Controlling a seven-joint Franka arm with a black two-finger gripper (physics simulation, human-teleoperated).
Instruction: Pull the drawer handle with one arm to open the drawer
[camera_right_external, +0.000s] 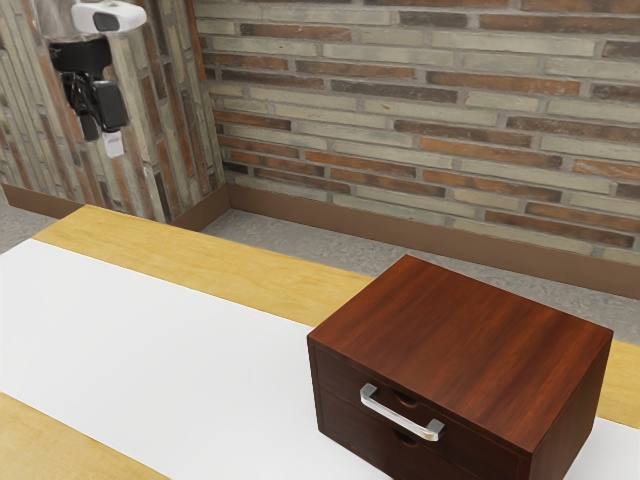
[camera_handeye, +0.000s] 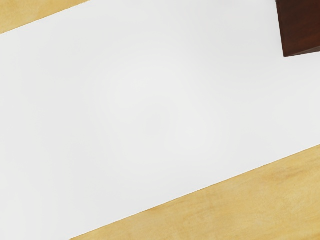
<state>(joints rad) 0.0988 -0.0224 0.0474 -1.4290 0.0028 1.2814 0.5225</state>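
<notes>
The drawer handle, a silver bar, sits on the front of the upper drawer of a dark red-brown cabinet. The cabinet stands on the worktop toward the exterior view's lower right. The upper drawer front looks flush with the cabinet face, so the drawer is shut. Below it is a second drawer front. The cabinet rests on the white strip that runs along the worktop, with a light wooden band on either side. My hand hangs high at the exterior view's upper left, well apart from the cabinet and handle, touching nothing. Whether it is open or closed I cannot tell from here. Behind everything is a brick wall, with grey floor at its foot.

In the wrist view I look down from well above on the white strip of the worktop, which lies bare beneath me with a wooden band on each side. One corner of the cabinet shows at the picture's edge, off to one side of my hand rather than under it.
</notes>
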